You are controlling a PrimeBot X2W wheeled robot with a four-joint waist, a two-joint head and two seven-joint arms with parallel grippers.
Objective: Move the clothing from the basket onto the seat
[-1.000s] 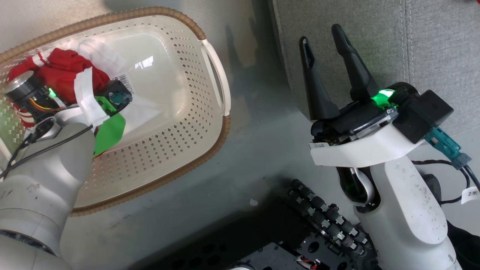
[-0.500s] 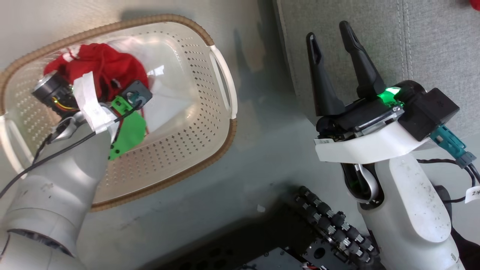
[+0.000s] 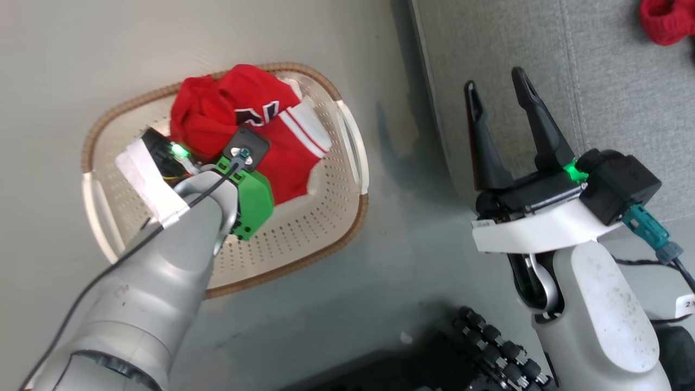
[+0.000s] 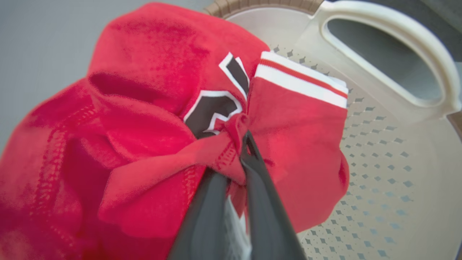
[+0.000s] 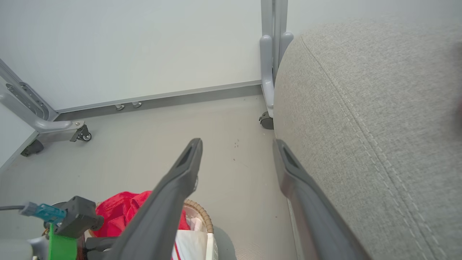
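So from the head cam the left hand [image 4: 242, 142] is buried under its own wrist and the red top [image 3: 239, 111]. The wrist cam does show both fingers pinched together on a fold of that top, which is bunched up over the far end of the basket [image 3: 304, 233]. Can't tell if the bottom of it touches the basket floor, the cloth hides that. The black-and-white print on it is too crumpled to read. The right hand [image 3: 495, 81] is spread wide with nothing in it, just beside the front edge of the seat [image 3: 602, 92]. Count: two red things, the top being gripped plus a second red piece [image 3: 667, 21] lying on the seat, cut off at the top corner. One basket, two white handles [image 3: 352, 146], one seat.
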